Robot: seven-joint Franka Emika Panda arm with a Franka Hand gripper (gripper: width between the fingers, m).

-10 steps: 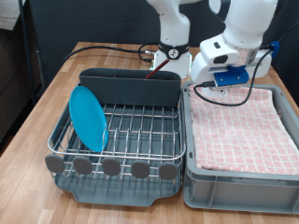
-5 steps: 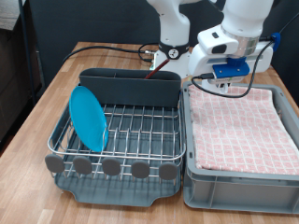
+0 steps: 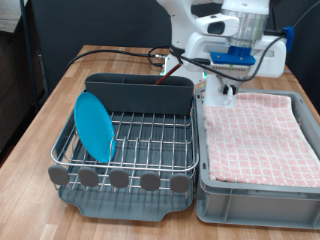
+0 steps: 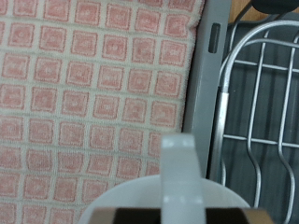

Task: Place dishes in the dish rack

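The round blue plate [image 3: 96, 125] stands on edge in the left slots of the silver wire dish rack [image 3: 150, 140]. My gripper [image 3: 218, 90] hangs over the left wall of the grey tub [image 3: 200, 150], beside the rack's right end. It is shut on the small white cup [image 4: 140, 201], and the handle between its fingers crosses the cup's rim in the wrist view. A thin reddish-brown spoon handle [image 3: 168, 76] seems to stick up from the rack's tall grey back compartment [image 3: 135, 92].
The tub is lined with pink checked cloth [image 3: 258, 135], which also shows in the wrist view [image 4: 84, 84]. Black cables [image 3: 110, 50] trail across the wooden table [image 3: 40, 120] behind the rack. The robot base [image 3: 185, 40] stands at the back.
The gripper has risen from the tub's back and moved towards the exterior view's left, to the tub's left wall beside the rack. The plate has not moved.
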